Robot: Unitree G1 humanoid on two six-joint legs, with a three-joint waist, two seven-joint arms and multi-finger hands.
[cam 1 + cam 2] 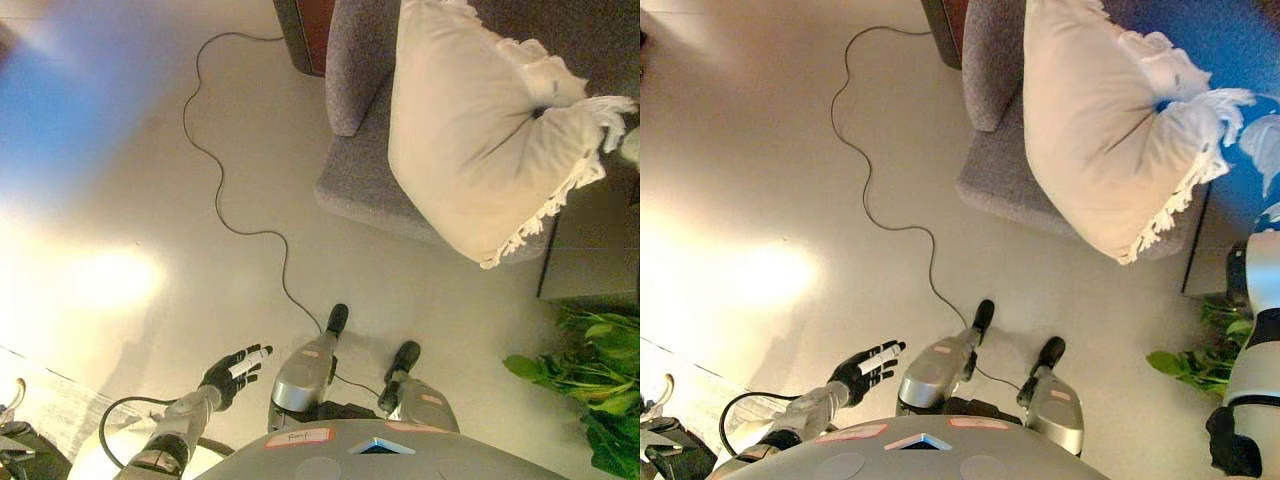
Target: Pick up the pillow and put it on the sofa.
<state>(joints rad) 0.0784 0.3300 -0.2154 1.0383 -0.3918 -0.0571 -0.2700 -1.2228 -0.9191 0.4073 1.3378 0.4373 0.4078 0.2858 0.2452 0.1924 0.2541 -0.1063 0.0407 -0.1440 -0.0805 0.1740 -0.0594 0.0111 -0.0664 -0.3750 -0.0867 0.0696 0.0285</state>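
The grey sofa (370, 170) is seen well ahead of the left hand (232, 374), which hangs released and empty. The cream pillow (480, 140) is held over the seat, gripped at its right corner, where the right hand cannot be made out; only release seems left.

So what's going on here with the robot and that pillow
The cream fringed pillow is up at the grey sofa, held at its right corner where the fabric bunches. The right arm rises at the right edge of the right eye view, but the right robot hand itself cannot be made out. The left robot hand hangs open and idle, low over the floor.
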